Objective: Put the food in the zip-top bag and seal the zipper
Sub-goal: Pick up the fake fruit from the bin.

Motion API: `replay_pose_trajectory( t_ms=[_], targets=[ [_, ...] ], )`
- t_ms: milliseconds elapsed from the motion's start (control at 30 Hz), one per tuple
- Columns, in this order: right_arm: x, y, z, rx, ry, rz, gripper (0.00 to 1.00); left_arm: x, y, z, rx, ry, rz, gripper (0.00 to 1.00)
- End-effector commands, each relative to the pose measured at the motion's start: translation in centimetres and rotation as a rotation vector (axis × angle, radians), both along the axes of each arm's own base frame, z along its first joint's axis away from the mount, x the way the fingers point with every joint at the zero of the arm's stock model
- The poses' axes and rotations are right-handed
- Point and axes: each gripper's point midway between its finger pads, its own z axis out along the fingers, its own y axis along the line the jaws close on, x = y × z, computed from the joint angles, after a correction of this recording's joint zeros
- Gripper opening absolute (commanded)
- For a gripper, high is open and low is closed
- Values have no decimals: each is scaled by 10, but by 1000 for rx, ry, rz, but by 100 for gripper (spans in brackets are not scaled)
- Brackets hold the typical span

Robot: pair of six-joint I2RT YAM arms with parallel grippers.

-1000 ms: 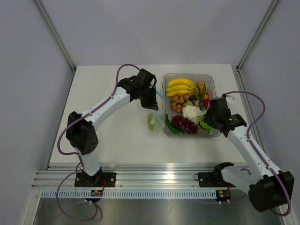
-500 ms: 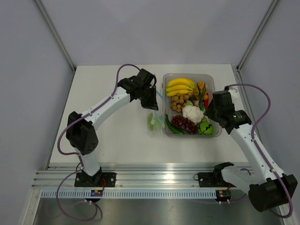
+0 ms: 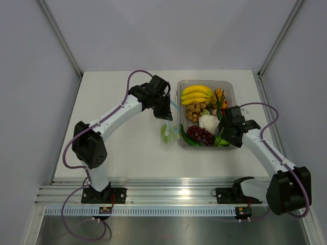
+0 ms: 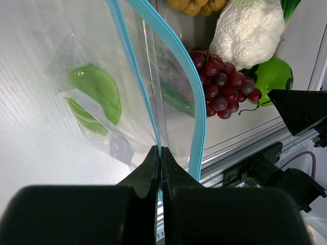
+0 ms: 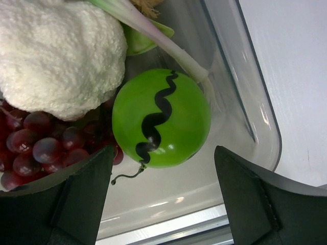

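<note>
Partly loaded: left claw (image 4: 159, 153), clamped on the zipper (image 4: 176, 56), holds the zip-top bag (image 4: 76, 61) open with apparently 1 green item (image 4: 99, 92) inside; right claw (image 5: 162, 153), apart, straddles the green round piece (image 5: 161, 117) in the tub (image 5: 255, 117).

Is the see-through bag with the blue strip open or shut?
Open: the clear plastic bag's two light-blue zipper strips stand apart, leaving a gap.

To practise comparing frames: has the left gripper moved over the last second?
No. The left gripper stays shut on the zip-top bag, beside the left wall of the tub.
</note>
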Motion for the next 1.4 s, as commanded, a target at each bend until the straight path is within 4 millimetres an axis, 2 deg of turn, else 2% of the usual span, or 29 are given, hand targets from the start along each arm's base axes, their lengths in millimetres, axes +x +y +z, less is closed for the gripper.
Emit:
replay_pose_trajectory(
  t_ms=[0, 200, 300, 333, 433, 467, 700, 733, 800, 833, 867, 900, 1000, 1100, 1167, 1200, 1233, 1300, 1367],
  targets=[
    [12, 2, -5, 55, -8, -43, 88, 0, -8, 12, -49, -28, -27, 0],
    [16, 1, -28, 71, 32, -67, 85, -1, -8, 11, -46, -25, -28, 0],
    [18, -1, -27, 67, 16, -70, 74, -1, -9, 10, -45, -23, -30, 0],
    [17, -2, -24, 65, 9, -70, 63, -2, -9, 10, -45, -23, -32, 0],
    [18, -8, 0, 47, -64, -77, 46, -2, -9, 10, -44, -22, -33, 0],
    [17, -11, 5, 35, -75, -80, 44, -2, -9, 9, -42, -20, -33, 0],
    [14, -12, 55, 46, -177, -55, 41, -1, -10, 8, -42, -20, -33, 0],
    [17, -9, 69, 64, -215, -46, 41, 0, -10, 8, -41, -21, -33, 0],
    [20, -4, 82, 80, -244, -13, 41, 0, -10, 9, -42, -22, -34, 0],
    [24, -2, 98, 89, -279, 1, 41, 0, -11, 11, -48, -25, -36, 0],
    [26, 4, 105, 111, -291, 30, 40, -1, -11, 11, -49, -25, -37, 0],
    [31, 8, 121, 123, -330, 52, 40, -1, -11, 13, -52, -28, -39, 0],
    [39, 28, 145, 158, -380, 115, 39, -1, -10, 14, -48, -30, -43, 0],
    [48, 63, 181, 194, -459, 204, 39, 1, -10, 14, -44, -33, -42, 0],
    [56, 83, 184, 200, -458, 241, 40, 0, -10, 13, -43, -28, -42, 0],
    [57, 104, 195, 231, -484, 287, 40, 0, -10, 13, -43, -30, -44, 0],
    [61, 117, 191, 246, -468, 314, 40, 0, -10, 13, -41, -29, -47, 0],
    [67, 137, 199, 288, -493, 343, 39, 0, -9, 13, -37, -37, -54, 0],
    [69, 156, 198, 317, -484, 384, 39, 0, -9, 12, -34, -44, -74, 0]
  ],
)
